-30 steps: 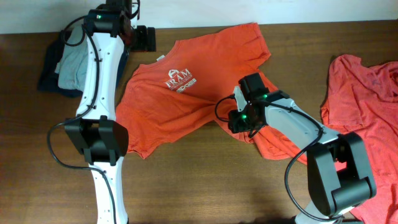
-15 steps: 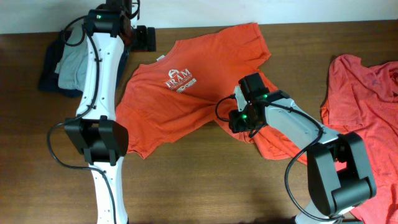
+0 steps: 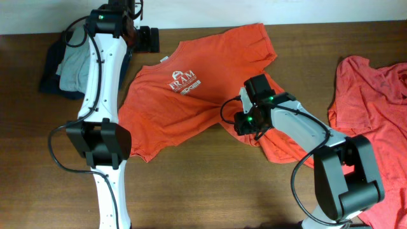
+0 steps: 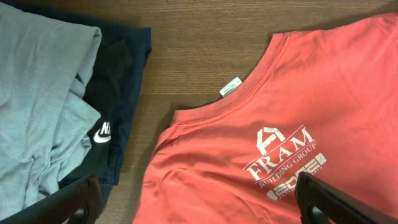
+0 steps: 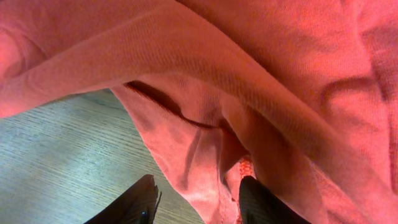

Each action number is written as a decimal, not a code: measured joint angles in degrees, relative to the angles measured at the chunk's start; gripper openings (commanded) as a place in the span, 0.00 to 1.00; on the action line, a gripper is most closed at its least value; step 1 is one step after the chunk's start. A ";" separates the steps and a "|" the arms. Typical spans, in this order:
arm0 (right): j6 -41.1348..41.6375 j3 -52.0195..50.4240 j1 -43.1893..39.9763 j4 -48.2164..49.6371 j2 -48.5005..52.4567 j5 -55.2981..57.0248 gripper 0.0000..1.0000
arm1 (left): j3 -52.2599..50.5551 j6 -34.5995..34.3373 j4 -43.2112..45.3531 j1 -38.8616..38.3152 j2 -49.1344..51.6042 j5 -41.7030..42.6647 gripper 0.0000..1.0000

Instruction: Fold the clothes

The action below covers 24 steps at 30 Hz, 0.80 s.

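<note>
The logo T-shirt [image 3: 184, 108] lies mid-table. The right gripper [image 5: 199, 208] straddles a bunched hem fold at its 4 o'clock edge, and the left gripper [image 4: 205, 202] gapes wide above the collar, 11 o'clock. Risk — with only 1 grip, pulling would drag the whole shirt, since nothing pins the collar.

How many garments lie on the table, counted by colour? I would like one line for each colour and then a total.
Orange-red to coral T-shirts: 2 (the FRAM shirt in the middle, the coral shirt at the right edge)
Grey garment: 1
Dark navy garment: 1
Total: 4 visible
</note>
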 measured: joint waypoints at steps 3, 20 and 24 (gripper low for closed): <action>0.02 0.00 0.00 0.00 0.31 0.02 0.48 | 0.00 0.00 0.00 0.00 0.00 0.00 0.99; 0.22 0.00 0.00 0.44 0.39 0.46 0.48 | 0.00 0.00 0.00 0.00 0.00 0.00 0.99; 0.35 0.00 0.00 0.59 1.01 0.50 0.48 | 0.00 0.00 0.00 0.00 0.00 0.00 0.99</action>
